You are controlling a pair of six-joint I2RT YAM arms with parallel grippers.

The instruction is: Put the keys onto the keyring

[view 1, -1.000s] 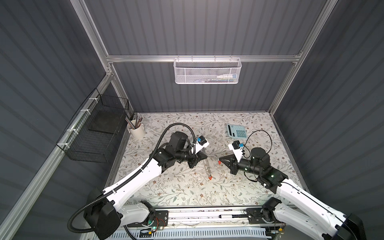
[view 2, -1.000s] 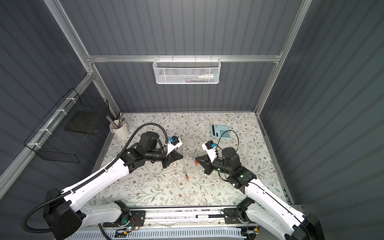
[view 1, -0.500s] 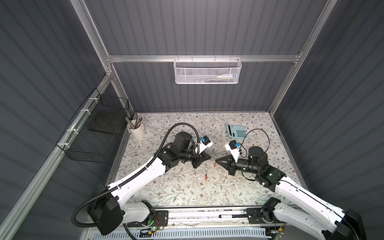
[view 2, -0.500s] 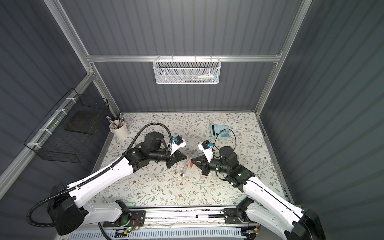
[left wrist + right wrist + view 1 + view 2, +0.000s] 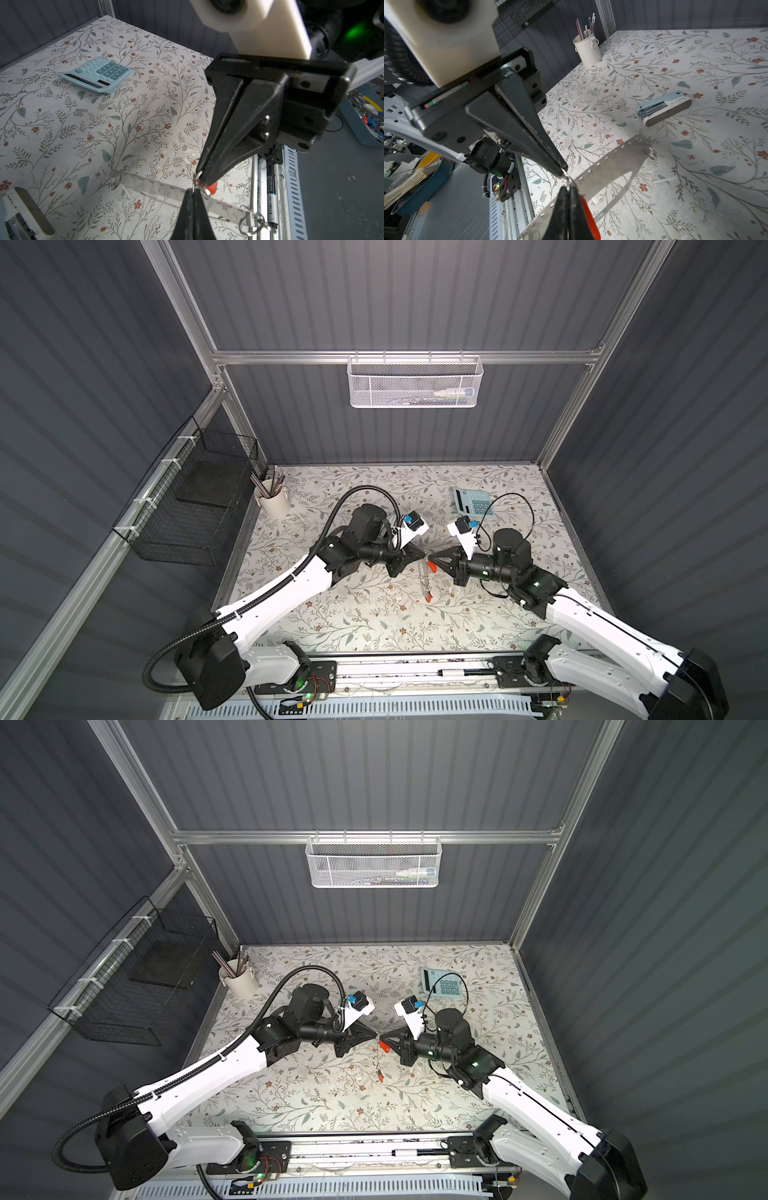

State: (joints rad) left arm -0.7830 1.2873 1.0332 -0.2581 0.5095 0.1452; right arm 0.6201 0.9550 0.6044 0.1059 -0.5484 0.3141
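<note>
1. The left gripper [image 5: 422, 559] has its jaws pressed together on the rim of the keyring [image 5: 612, 166]. Its tip sits nose to nose with the other gripper's tip.
2. The right gripper [image 5: 431, 562] has its jaws clamped on a red key [image 5: 589, 218]. The key's long axis lies along the fingers, and its metal loop end is at the fingertips, pointing at the left gripper.
3. The keyring is lifted and tilted at the gripped end above the table [image 5: 374, 626], and shows near edge-on in both top views. Its long axis runs crosswise to both grippers' fingers, from the fingertips toward the near rail. Whether its far end touches the table cannot be told.
4. A second key [image 5: 428, 598], also red, sits at the keyring's far end, well apart from both tips. The attachment is too small to tell.
5. A stapler [image 5: 664, 108] lies flat on the table past the keyring, ahead of the right gripper.
6. A calculator [image 5: 95, 74] lies ahead of the left gripper, well apart.
</note>
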